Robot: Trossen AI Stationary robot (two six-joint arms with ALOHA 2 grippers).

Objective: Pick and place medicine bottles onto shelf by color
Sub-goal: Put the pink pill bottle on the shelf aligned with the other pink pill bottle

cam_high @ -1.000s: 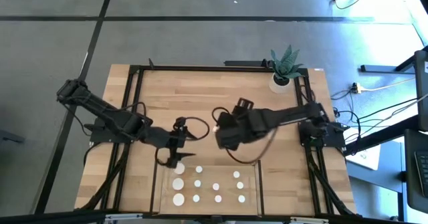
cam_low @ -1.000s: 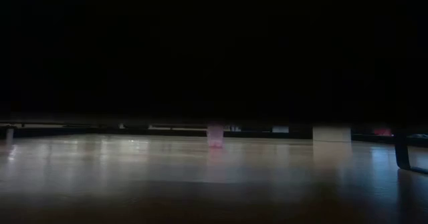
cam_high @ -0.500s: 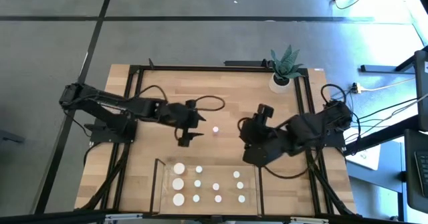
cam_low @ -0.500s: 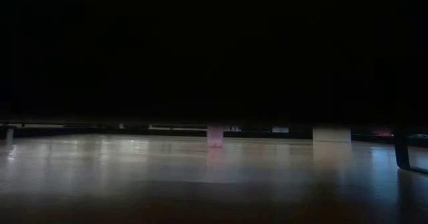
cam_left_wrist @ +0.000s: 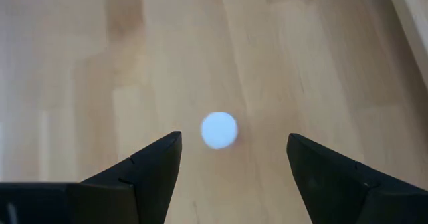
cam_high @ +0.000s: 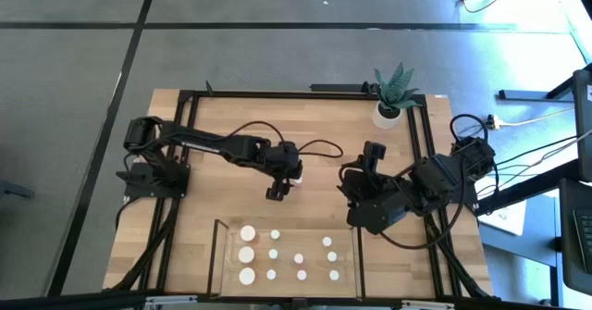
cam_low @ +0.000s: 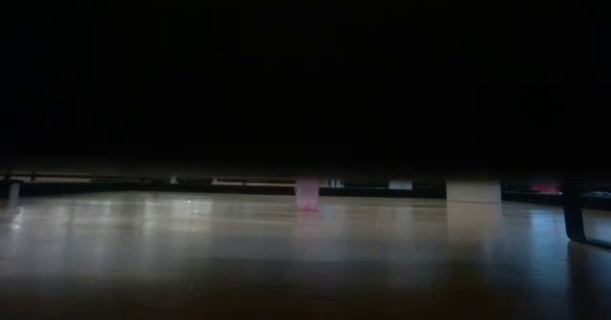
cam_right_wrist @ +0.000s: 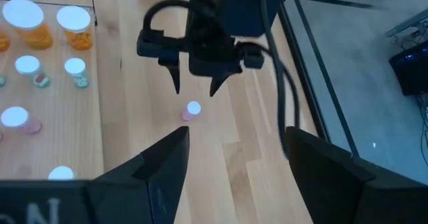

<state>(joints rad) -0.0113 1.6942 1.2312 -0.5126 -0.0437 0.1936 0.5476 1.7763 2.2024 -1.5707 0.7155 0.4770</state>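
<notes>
A small pink bottle with a white cap (cam_high: 298, 179) stands alone on its base at the table's middle; it also shows in the low view (cam_low: 307, 193). My left gripper (cam_high: 277, 192) is open and hangs above it; in the left wrist view the cap (cam_left_wrist: 219, 129) shows between the two fingers (cam_left_wrist: 234, 138), untouched. My right gripper (cam_high: 350, 182) is open and empty, to the bottle's right, facing it (cam_right_wrist: 192, 108). The shelf (cam_high: 347, 254) lies at the near edge with several white-capped bottles standing on it, three wider ones (cam_high: 247, 254) at its left.
A white pot with a spiky green plant (cam_high: 393, 102) stands at the far right corner. Dark frame bars (cam_high: 190, 143) run along the table's left and right sides. Amber (cam_right_wrist: 73, 25), greenish (cam_right_wrist: 75, 70) and pink (cam_right_wrist: 17, 120) bottles show on the shelf.
My left gripper has gone from the shelf's far left corner toward the table's far and right side, to above the pink bottle. My right gripper has drawn back from that bottle toward the table's right edge. The bottle has stayed standing where it was.
</notes>
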